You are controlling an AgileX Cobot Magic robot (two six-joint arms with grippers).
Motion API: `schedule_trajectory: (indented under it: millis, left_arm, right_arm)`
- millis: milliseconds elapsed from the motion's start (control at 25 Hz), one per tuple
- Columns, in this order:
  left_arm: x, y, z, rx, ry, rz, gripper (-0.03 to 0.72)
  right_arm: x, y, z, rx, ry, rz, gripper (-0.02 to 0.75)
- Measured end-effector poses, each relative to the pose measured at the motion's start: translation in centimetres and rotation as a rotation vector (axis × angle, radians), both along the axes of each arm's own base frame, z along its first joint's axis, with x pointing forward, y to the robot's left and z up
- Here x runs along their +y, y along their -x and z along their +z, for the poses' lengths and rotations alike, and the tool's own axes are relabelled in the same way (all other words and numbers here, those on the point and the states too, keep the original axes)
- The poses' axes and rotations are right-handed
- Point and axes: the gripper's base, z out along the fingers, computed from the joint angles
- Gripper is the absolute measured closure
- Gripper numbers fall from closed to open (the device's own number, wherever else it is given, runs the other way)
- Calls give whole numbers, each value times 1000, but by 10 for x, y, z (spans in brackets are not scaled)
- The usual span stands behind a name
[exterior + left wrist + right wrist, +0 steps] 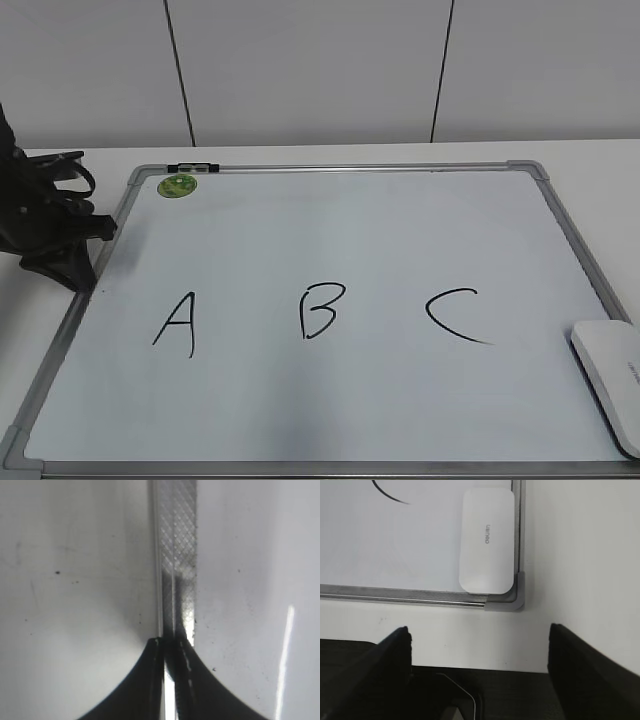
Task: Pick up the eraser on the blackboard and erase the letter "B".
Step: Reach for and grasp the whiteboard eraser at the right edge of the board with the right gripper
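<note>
The eraser (610, 378) lies flat in the near right corner of the blackboard (330, 230), touching or just beside the right frame, well apart from the letter "B" (321, 311) drawn near the middle. Nothing has been picked up yet, so the step in hand is judged to be the reach for the eraser.

In the right wrist view the right end effector (480, 655) is seen spread wide and empty, short of the board's near edge, with the eraser (486, 540) ahead and lined up lengthwise with the view. A good grasp would be made across the short sides of the block, with the fingers kept clear of the frame rail and the grey corner cap (516, 597), which crowd the eraser's outer side. The dark underside should be kept facing down for wiping.

The left end effector (70, 255) is parked over the board's left frame; in its own view the left end effector (172, 645) appears closed with nothing held.

The "B" is flanked by the letter "A" (176, 324) and the letter "C" (455, 315); strokes should be kept short so that neither is smeared. A green sticker (177, 185) sits at the far left corner, out of the way.
</note>
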Motion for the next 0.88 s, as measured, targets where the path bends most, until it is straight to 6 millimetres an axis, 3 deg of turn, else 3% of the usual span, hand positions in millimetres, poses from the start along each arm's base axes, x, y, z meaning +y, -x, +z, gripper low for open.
schedule_trajectory:
  millis: [320, 520, 880]
  left_arm:
    - [0, 0, 0, 2, 0, 0, 655]
    - [0, 0, 0, 2, 0, 0, 655]
    - [0, 0, 0, 2, 0, 0, 655]
  right_arm:
    - [4, -44, -8, 72, -14, 66, 85]
    - [6, -73, -26, 181, -18, 93, 64]
    - [3, -122, -61, 229, 9, 76, 65]
